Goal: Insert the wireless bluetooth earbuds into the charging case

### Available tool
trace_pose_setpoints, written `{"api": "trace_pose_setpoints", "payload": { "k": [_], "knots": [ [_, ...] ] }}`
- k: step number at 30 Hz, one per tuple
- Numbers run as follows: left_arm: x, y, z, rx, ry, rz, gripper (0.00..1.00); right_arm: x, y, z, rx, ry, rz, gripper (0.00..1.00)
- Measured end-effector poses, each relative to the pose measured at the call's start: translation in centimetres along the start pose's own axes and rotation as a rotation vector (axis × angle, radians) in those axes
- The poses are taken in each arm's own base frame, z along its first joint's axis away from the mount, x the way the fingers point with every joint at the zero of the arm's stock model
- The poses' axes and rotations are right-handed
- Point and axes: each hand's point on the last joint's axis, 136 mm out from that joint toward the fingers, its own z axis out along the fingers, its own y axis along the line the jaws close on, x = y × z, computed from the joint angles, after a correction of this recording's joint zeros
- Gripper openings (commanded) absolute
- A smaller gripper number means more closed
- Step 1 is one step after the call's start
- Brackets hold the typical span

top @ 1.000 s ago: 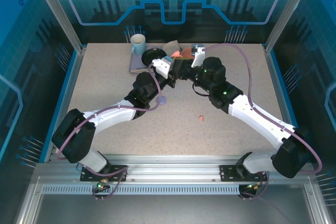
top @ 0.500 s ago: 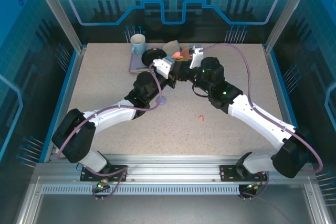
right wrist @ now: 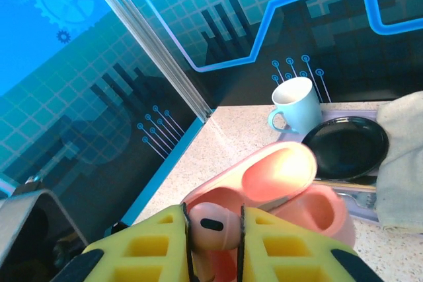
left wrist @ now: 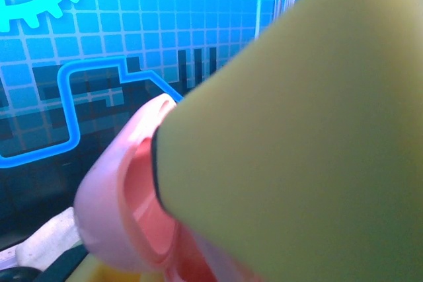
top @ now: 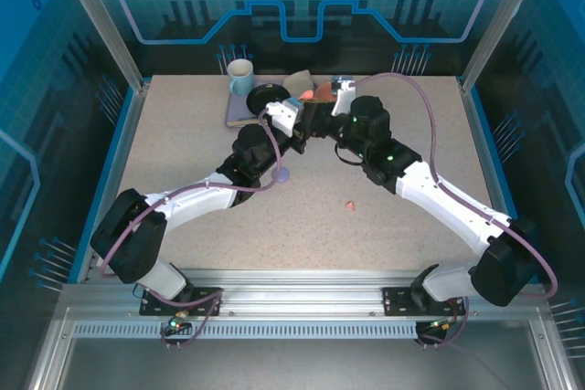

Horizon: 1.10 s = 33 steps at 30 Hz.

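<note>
In the left wrist view a salmon-pink charging case (left wrist: 122,189) sits against my yellow finger pad (left wrist: 297,137), lid open; my left gripper (top: 304,123) is shut on it, raised at the back middle of the table. My right gripper (right wrist: 215,237) is shut on a pink earbud (right wrist: 215,224), held just above the case's open cavity (right wrist: 277,186). From above, the right gripper (top: 322,109) meets the left one over the case (top: 311,95). A second pink earbud (top: 350,205) lies loose on the table. A lavender piece (top: 282,173) lies under the left arm.
A pale blue mug (top: 240,74), a black plate (top: 265,98) and a grey cloth (top: 299,80) stand on a grey mat (top: 238,116) at the back, just behind the grippers. The enclosure's frame posts and blue walls border the table.
The right wrist has shifted slightly left toward the case. The left arm has held still with the case.
</note>
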Motion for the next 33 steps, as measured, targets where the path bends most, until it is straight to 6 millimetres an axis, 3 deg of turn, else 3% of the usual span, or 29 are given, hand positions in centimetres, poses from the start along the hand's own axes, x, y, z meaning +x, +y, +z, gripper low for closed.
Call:
{"api": "trace_pose_setpoints", "payload": {
  "k": [12,33],
  "knots": [
    [0.02,0.02,0.0,0.0,0.001,0.0,0.0,-0.57,-0.77,0.26,-0.008,-0.008,0.054,0.19],
    [0.15,0.02,0.0,0.0,0.006,0.0,0.0,-0.02,-0.44,0.29,0.005,-0.001,-0.034,0.17]
  ]
}}
